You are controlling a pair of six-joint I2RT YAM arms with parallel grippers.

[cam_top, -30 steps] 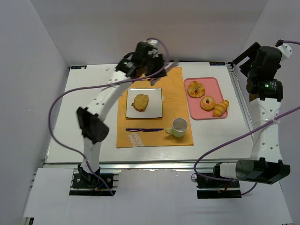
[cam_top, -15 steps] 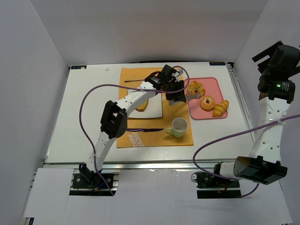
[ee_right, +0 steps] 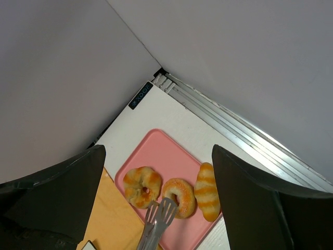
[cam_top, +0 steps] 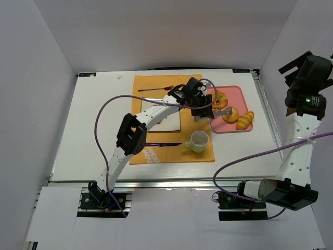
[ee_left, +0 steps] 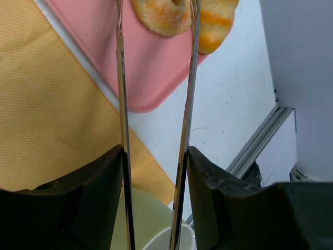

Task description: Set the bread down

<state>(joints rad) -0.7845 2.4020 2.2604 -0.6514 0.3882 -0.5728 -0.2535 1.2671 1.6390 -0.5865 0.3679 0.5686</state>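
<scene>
My left gripper (cam_top: 200,107) is shut on metal tongs (cam_top: 222,111), whose tips reach over the pink tray (cam_top: 217,126). The tray holds a twisted bun (cam_top: 218,97), a sugared donut (cam_top: 232,115) and a striped roll (cam_top: 245,120). In the left wrist view the gripper (ee_left: 154,156) presses both tong blades (ee_left: 120,78), and the blades straddle the donut (ee_left: 161,15); the tongs are slightly apart and hold nothing. My right gripper (cam_top: 307,67) is open and empty, raised high at the right. It (ee_right: 158,151) looks down on the tray (ee_right: 171,156) and the tong tips (ee_right: 161,213).
A white plate (cam_top: 174,121) lies on the orange placemat (cam_top: 156,156), mostly hidden under my left arm. A pale green cup (cam_top: 199,140) stands right below the left gripper. A purple knife (cam_top: 160,144) and a fork (cam_top: 156,89) lie on the mat.
My left arm has swung from the back of the placemat to the right, bringing the tongs over the pink tray. My right arm has shifted slightly right and up.
</scene>
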